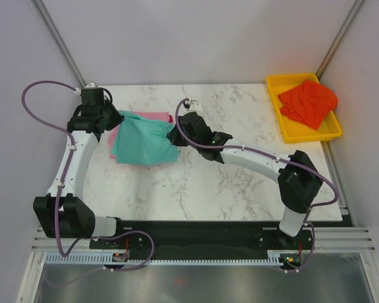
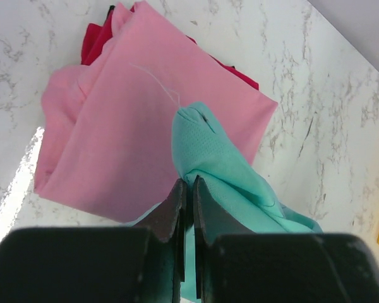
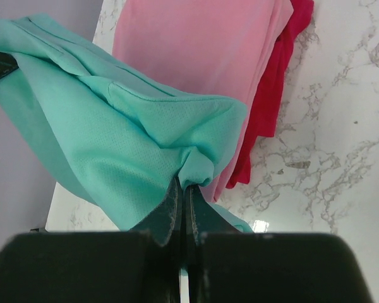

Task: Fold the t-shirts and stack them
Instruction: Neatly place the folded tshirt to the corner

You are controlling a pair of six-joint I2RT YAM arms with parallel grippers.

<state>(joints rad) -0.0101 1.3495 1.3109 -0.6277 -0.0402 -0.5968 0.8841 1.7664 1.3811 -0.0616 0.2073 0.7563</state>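
Teal t-shirt (image 1: 145, 142) pinched in left fingers (image 2: 175, 214), right fingers (image 3: 165, 218); pink t-shirt (image 2: 126, 120) beneath.

White marble-patterned tabletop (image 1: 240, 183): at far left, a crimson t-shirt (image 3: 271, 107) under a folded pink t-shirt (image 2: 132, 113); at far right corner, a yellow tray (image 1: 309, 134).

Bright overhead light, soft shadow beneath the teal t-shirt (image 1: 142, 142) on the table (image 1: 227, 189); glare patches in wrist views, foregrounds soft

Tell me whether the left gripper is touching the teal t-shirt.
Touching. In the left wrist view the left gripper has its fingers pinched shut on a fold of the teal t-shirt.
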